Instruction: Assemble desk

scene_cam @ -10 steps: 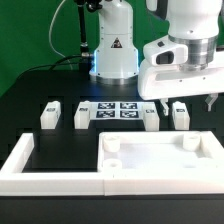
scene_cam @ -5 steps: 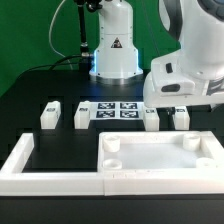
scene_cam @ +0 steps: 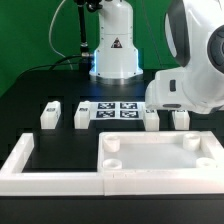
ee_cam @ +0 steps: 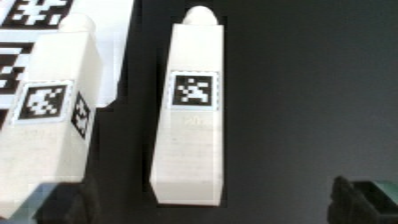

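Since last frame I've swung lower, toward ext. view's right; my gripper (ee_cam: pixel 210 204) is wide open, holding nothing, fingers either side of a leg (ee_cam: pixel 196 110).

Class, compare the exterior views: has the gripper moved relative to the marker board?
Yes. The gripper has come down relative to the marker board, and is now over the rightmost leg in the exterior view.
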`<state>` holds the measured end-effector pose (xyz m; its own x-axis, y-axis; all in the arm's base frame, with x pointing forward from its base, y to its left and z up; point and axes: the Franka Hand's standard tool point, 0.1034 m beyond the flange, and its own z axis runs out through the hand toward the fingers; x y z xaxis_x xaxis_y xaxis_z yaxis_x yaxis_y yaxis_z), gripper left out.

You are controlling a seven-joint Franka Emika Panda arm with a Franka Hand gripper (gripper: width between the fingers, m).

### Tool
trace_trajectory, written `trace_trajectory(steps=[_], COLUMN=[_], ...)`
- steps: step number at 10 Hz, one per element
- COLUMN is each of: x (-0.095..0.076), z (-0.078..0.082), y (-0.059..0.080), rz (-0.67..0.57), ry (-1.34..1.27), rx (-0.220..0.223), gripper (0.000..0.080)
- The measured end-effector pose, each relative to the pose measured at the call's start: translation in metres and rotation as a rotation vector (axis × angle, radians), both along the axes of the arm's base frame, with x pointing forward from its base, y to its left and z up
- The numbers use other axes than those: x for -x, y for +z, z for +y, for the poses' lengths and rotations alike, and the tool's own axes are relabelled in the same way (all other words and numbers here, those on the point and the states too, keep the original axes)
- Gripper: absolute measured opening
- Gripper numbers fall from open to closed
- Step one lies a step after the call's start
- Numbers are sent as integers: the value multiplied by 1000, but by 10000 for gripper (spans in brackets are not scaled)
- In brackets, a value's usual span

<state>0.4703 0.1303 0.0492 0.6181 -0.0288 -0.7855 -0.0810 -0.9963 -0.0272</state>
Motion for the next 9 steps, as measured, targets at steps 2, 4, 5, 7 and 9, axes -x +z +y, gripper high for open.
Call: trace_trajectory(steps=[2, 4, 5, 7, 9], x=[2, 24, 29, 35, 35], z=[1, 2, 5, 8, 8], y=[-2, -16, -20, -30, -29], rz=[4, 43, 51, 56, 54], ry=[-2, 7, 15, 19, 21], rx=[5, 24, 23, 21, 19], gripper=[648, 648, 648, 648, 648])
